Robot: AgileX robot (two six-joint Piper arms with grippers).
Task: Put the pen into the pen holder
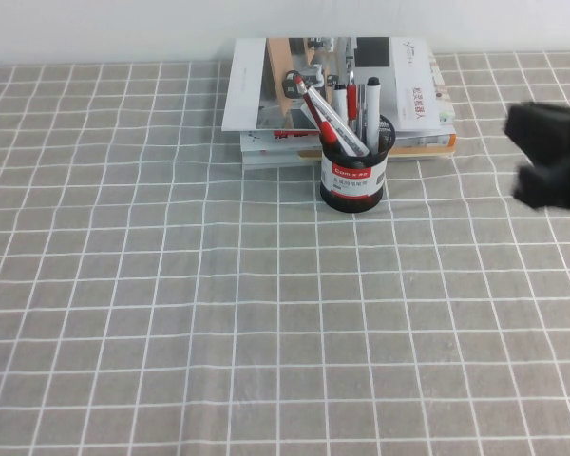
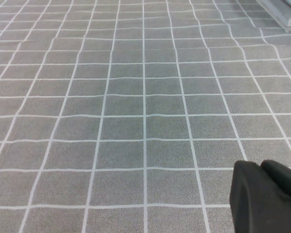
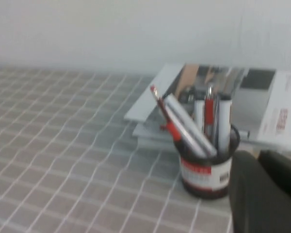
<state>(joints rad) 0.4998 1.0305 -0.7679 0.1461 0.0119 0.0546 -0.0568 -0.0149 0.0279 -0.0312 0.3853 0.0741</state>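
High view: the short round black pen holder with its red-banded white label (image 1: 352,177) stands at about twelve o'clock on the grey checked cloth of the counter (image 1: 171,313), touching or just in front of a stack of glossy printed booklets (image 1: 294,90). The slim white-barrelled marker pen with a black cap (image 1: 372,112) already stands upright in the holder, cap up, beside several red-and-white pens (image 1: 323,114), so the task looks done. The blurred black right tool (image 1: 551,157) hangs at three o'clock, well apart from the holder and empty; its fingers are fully shut. The holder lies toward nine o'clock from it, and the right arm is the nearer one. Left wrist view: only bare cloth and a dark corner of the left tool (image 2: 266,196), whose state I cannot tell. Right wrist view: the holder stands near, pens leaning in it, with nothing gripped.
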